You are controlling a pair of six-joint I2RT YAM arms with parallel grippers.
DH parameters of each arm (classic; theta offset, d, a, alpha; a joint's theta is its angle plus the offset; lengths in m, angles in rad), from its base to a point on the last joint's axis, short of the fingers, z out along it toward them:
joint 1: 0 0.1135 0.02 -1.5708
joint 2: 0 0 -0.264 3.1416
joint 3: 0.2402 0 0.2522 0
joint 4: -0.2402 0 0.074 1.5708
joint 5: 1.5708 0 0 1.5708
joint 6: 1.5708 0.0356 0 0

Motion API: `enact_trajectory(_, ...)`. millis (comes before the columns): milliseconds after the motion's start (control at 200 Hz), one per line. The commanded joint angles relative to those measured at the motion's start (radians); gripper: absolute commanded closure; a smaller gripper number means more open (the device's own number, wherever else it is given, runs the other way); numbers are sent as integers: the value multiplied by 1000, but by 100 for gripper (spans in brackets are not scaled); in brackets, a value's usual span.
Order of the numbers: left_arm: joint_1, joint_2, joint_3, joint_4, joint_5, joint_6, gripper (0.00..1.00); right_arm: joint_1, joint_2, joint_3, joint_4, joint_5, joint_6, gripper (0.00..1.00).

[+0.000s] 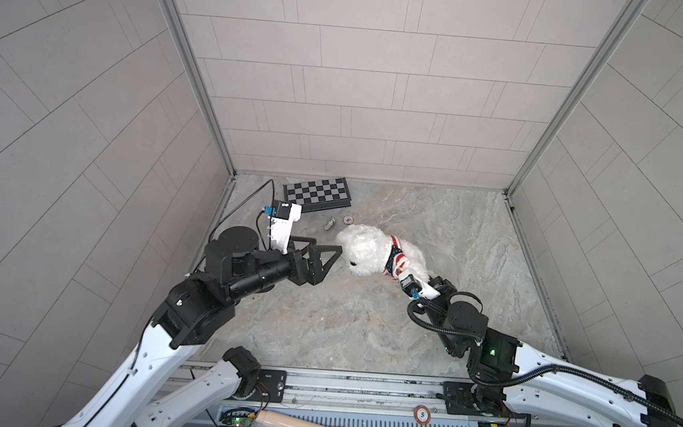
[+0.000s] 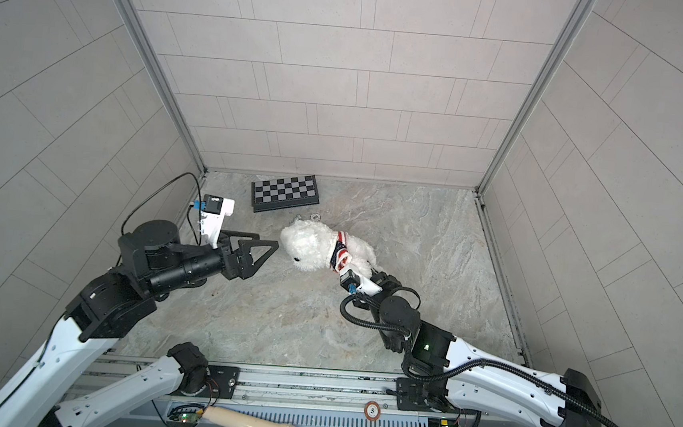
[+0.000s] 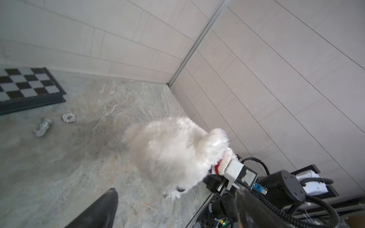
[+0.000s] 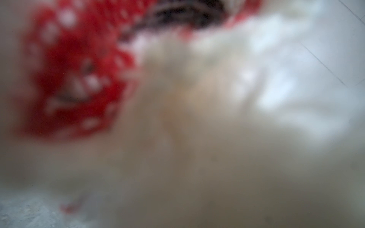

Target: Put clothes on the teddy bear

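Chessboard [image 1: 317, 194], poker chip [image 1: 347, 220], metal piece [image 1: 329, 222]

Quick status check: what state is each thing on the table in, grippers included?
teddy bear: lying down, partly dressed
sweater: bunched around the bear behind its head
left gripper: open, empty, beside the bear's head
right gripper: at the sweater, jaws hidden
chessboard: folded shut, lying flat
chess piece: toppled on its side

white teddy bear [image 1: 364, 247], red-white-navy striped sweater [image 1: 397, 262], black-and-grey chequered board [image 1: 317, 192].
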Motion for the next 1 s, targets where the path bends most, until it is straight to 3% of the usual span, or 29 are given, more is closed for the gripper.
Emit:
enact_trajectory(0,-1,-41,-82,111,-112,-293,1,16,22,-41,324,74,-184,100)
enact_trajectory(125,-1,-28,-165,225,-73,-410,0,40,67,-85,460,15,-326,100)
enact_trajectory(330,-2,-2,-250,350,-32,-543,5,43,126,-109,568,-18,-408,100)
enact_trajectory(751,-12,28,-231,252,33,-534,21,42,240,-81,627,-29,-478,100)
enact_trajectory(876,-14,15,-232,213,29,-519,19,39,248,-82,628,-18,-473,100)
enact_trajectory(996,-13,-3,-225,168,23,-503,5,31,250,-90,642,-15,-473,100)
